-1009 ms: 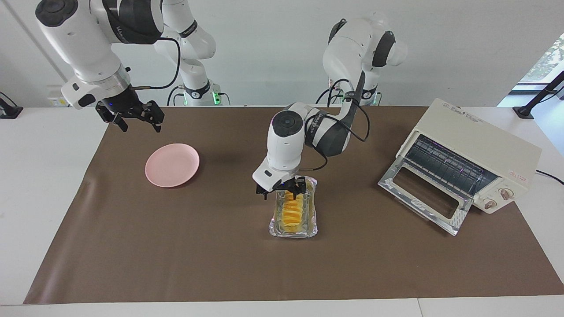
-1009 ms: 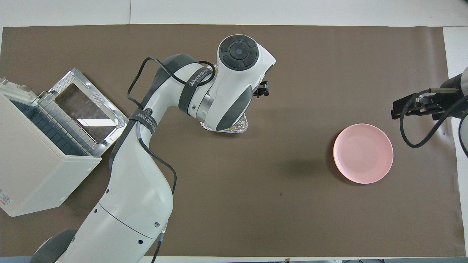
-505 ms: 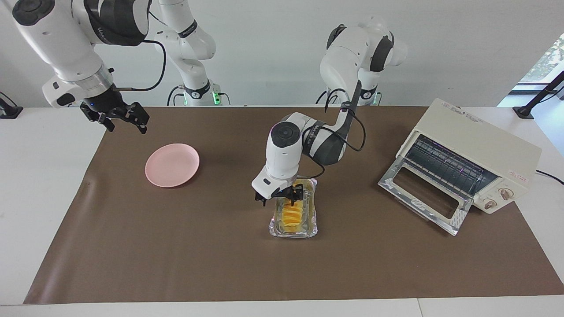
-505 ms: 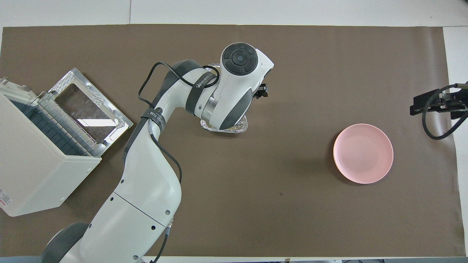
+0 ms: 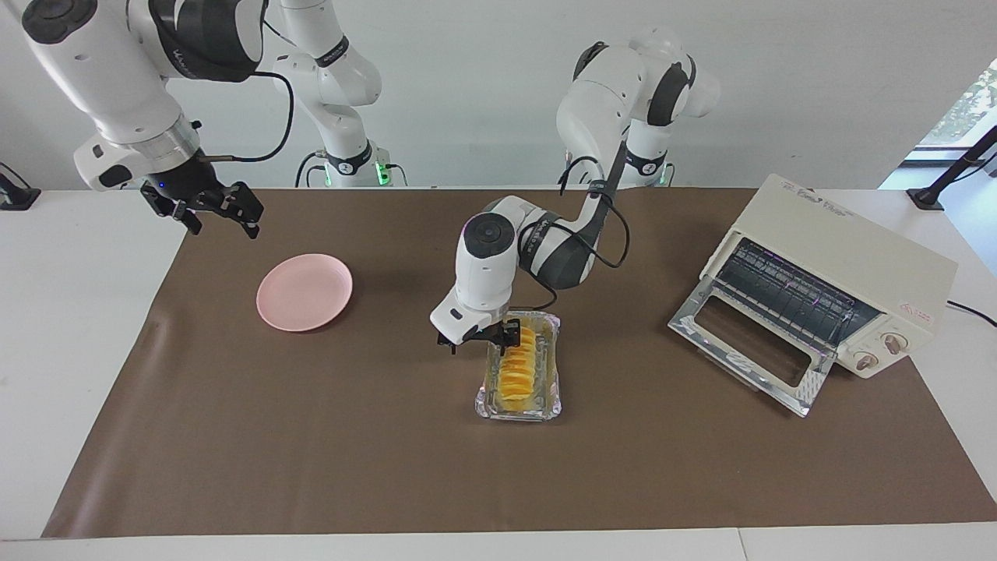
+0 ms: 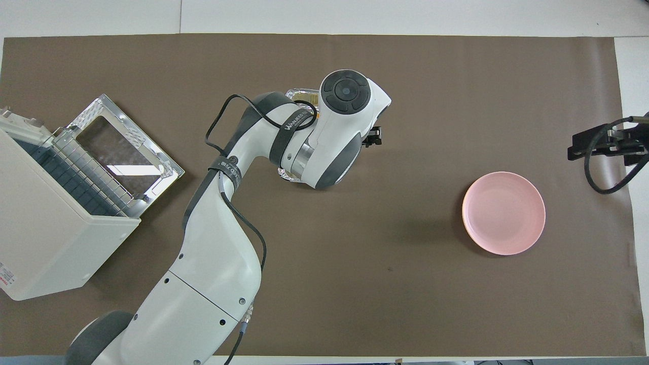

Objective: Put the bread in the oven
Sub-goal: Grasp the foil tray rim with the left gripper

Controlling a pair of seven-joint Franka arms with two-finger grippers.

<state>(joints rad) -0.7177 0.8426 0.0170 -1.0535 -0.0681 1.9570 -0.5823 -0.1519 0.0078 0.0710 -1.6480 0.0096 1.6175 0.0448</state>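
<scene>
Left pincer hangs spread wide, half off the tray where the bread sits, so I'd re-centre it over the loaf's middle before squeezing, then swing toward 3 o'clock to the open oven; right pincer waits released.

A white table carries a brown mat that covers most of its top and leaves white margins at both ends and along the edge farthest from the robots. A plain white wall rises directly from the table's robot-side edge. At the table end toward the left arm, a window showing green foliage admits daylight, and a black bracket stands on the tabletop just below that window.
</scene>
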